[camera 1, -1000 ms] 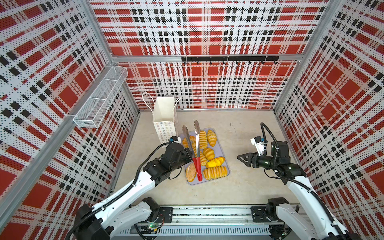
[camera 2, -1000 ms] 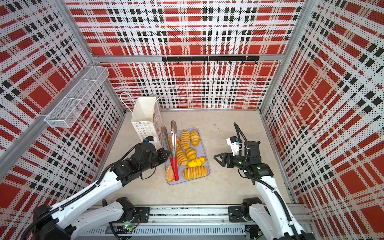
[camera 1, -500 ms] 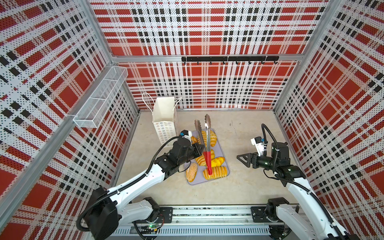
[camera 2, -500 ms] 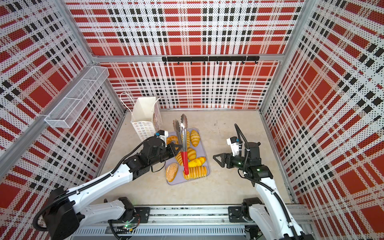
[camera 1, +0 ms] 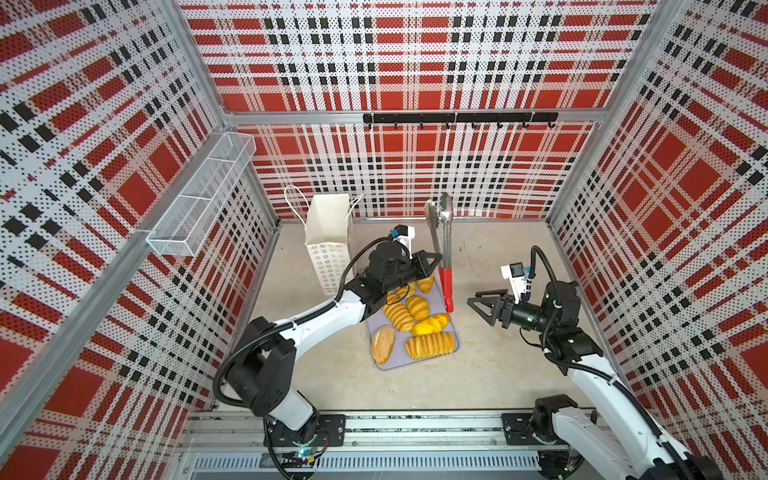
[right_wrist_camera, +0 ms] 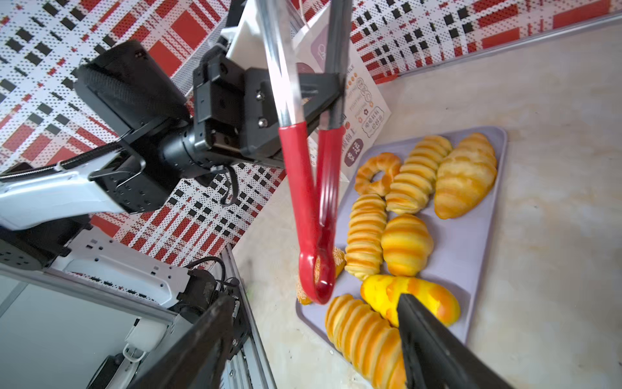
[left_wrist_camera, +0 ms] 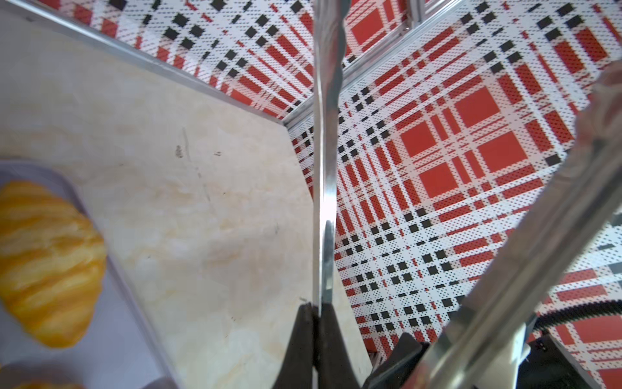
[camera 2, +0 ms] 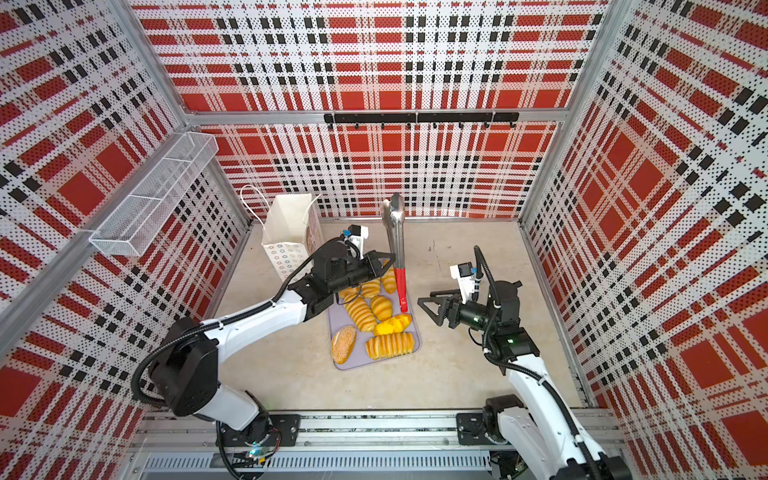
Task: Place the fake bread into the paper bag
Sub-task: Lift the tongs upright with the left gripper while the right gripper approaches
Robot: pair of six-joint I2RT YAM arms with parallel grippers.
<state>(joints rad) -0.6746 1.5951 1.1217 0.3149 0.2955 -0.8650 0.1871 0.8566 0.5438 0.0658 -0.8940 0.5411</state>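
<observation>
1. Now, the left gripper (camera 1: 432, 259) is clamped tight on just one metal arm of the red-handled tongs (camera 1: 447, 286). They hang red hinge end down and steel tips up, over the 3 o'clock edge of the lavender tray (camera 1: 399, 360).
2. Over at 3 o'clock from the tray, the right gripper (camera 1: 478, 307) has its jaws spread wide and empty, aimed at that red handle.
3. All eight pieces of the fake bread (camera 1: 417, 307) lie on the tray. The paper bag (camera 1: 328, 232) stands upright with its mouth open at the tray's 11 o'clock, so the bagging looks not yet begun.
4. Watch the pinch on a single arm: the tongs could pivot or slip, and the hinge could then drop onto the loaves and scatter them.
5. If a handover comes, a misjudged close on the slick red handle could twist the tongs loose.
6. The bag is light and unsupported, and the left forearm is near it. A brush could tip it.
7. The tabletop (camera 1: 498, 374) is smooth beige stone-look, so the bread would slide on it. Red plaid perforated walls box it in, with a wire-mesh basket (camera 1: 199, 199) at 9 o'clock and a black hook rail (camera 1: 457, 118) at 12.
</observation>
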